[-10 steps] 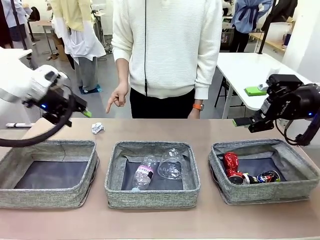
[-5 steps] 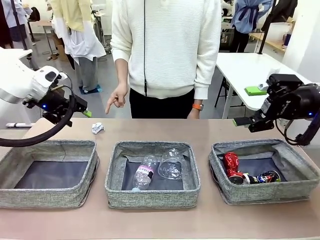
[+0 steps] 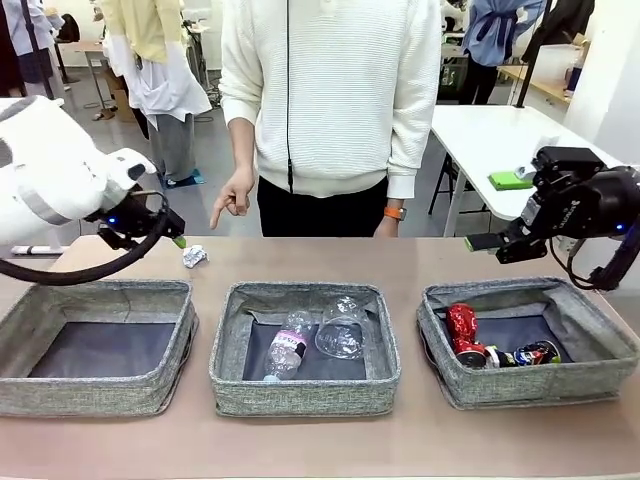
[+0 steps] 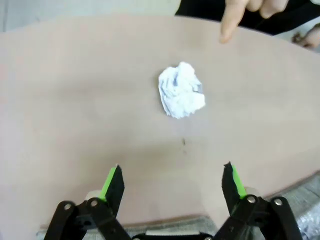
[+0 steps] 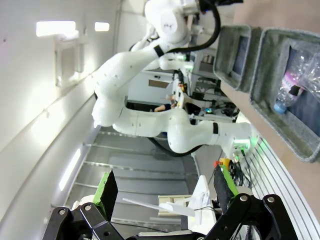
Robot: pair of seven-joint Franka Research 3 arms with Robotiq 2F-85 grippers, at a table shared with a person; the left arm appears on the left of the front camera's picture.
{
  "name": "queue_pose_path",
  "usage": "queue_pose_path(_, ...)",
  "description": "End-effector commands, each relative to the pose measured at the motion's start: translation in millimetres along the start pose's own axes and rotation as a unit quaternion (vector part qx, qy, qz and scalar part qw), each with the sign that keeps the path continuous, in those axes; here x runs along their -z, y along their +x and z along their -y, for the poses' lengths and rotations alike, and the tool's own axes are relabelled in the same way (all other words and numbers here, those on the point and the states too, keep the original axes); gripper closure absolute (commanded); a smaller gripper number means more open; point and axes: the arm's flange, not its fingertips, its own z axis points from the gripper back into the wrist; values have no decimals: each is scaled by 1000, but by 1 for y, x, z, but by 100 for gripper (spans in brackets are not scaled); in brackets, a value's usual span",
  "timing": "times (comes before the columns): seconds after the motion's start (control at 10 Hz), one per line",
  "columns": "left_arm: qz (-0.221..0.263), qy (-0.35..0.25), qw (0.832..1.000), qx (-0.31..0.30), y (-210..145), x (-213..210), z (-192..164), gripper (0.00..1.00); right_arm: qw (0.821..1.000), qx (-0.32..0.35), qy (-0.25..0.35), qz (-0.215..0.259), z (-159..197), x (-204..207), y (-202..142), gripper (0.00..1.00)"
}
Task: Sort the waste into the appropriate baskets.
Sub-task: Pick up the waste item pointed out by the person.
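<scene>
The crumpled white paper ball (image 3: 195,257) lies on the table behind the left basket (image 3: 96,345); in the left wrist view the paper ball (image 4: 181,90) sits ahead of my open left gripper (image 4: 171,184), which holds nothing. In the front view my left gripper (image 3: 172,238) hovers just left of the ball. The middle basket (image 3: 306,346) holds the clear plastic bottle (image 3: 288,345) and clear cup (image 3: 343,328). The right basket (image 3: 530,340) holds the crushed red can (image 3: 463,331) and the dark blue-silver can (image 3: 536,354). My right gripper (image 3: 478,243) hangs open above the right basket's far-left corner; the right gripper (image 5: 164,190) looks sideways.
A person in a white sweater stands at the far table edge, a hand (image 3: 236,196) pointing down towards the paper ball; the fingertip (image 4: 229,25) shows at the top of the left wrist view. A white table (image 3: 500,140) stands at the back right.
My left arm has swung right and down, bringing its gripper closer to the paper ball. The right arm and the baskets' contents have not moved.
</scene>
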Motion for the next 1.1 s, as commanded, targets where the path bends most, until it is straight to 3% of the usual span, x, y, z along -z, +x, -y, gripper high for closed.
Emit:
queue_pose_path(0.0,-27,26,999,-9,31,10,15,0,1000,7,5,10,-4,5,1,0)
queue_pose_path(0.1,-23,47,998,-24,45,26,17,0,1000,7,5,10,-4,5,1,0)
queue_pose_path(0.3,-31,25,999,-26,57,47,20,0,1000,7,5,10,-4,5,1,0)
queue_pose_path(0.5,-49,23,998,-30,61,63,20,0,1000,7,5,10,-4,5,1,0)
queue_pose_path(0.9,-42,32,998,-45,61,71,19,0,1000,7,5,10,-4,5,1,0)
queue_pose_path(1.0,-44,38,998,-39,59,73,20,60,1000,7,5,10,-4,5,1,0)
